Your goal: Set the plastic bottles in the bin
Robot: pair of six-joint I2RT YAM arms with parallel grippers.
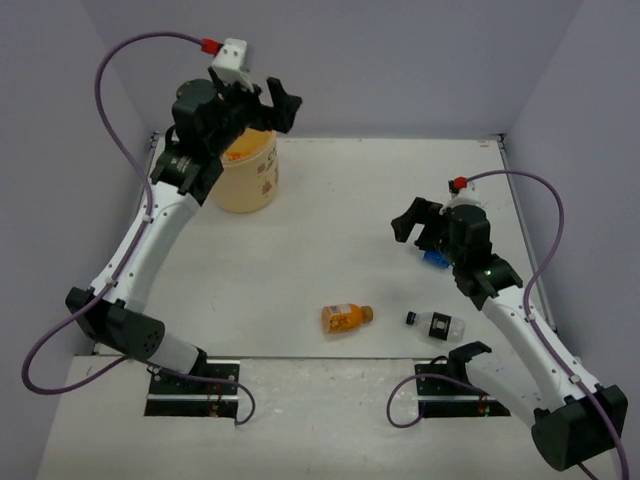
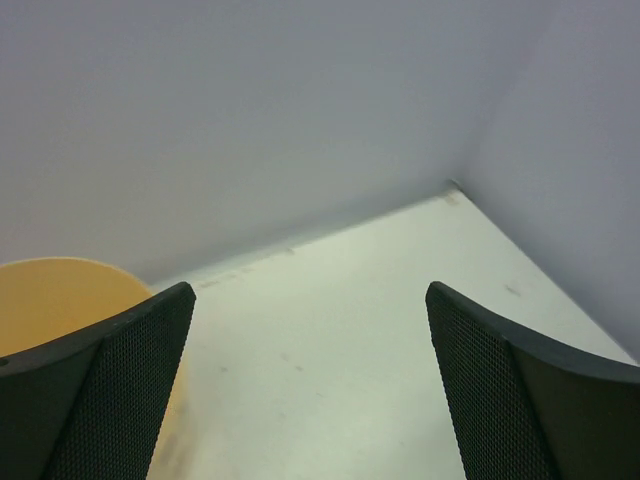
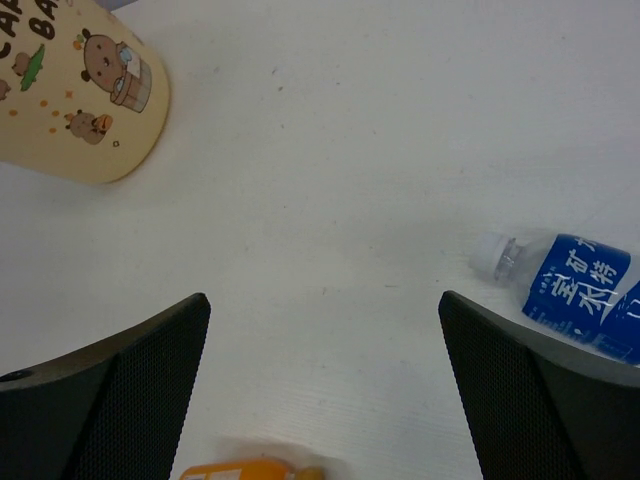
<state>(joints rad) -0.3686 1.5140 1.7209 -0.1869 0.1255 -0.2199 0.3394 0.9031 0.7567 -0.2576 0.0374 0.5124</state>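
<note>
Lying on their sides on the tabletop (image 1: 330, 230), three bottles are seen outside the bin (image 1: 247, 178). An orange bottle (image 1: 346, 318) is close to the middle of the near edge, and a black-label bottle (image 1: 436, 323) lies just to its right. A blue-label bottle (image 1: 434, 258) lies farther off on the right, partly hidden under the right arm. The bin stands upright at the far left, well apart from all three. Something orange is seen inside it, though what it is cannot be told for sure.

The left gripper (image 1: 266, 104) is held above the bin's far rim with its fingers spread wide and nothing between them. The right gripper (image 1: 416, 228) hovers over the tabletop just beside the blue-label bottle, likewise spread apart and empty.

The bottles are judged to be light, thin-walled and somewhat springy. A hard squeeze is likely to dent them, while a light one may let the smooth round side slip or roll away. A hold across the middle of the body, with the fingers set square to the long axis, is judged safest. The neck and cap are stiffer but narrower, and offer less surface. The orange bottle looks filled and may be a little heavier. How full the clear ones are cannot be told.
</note>
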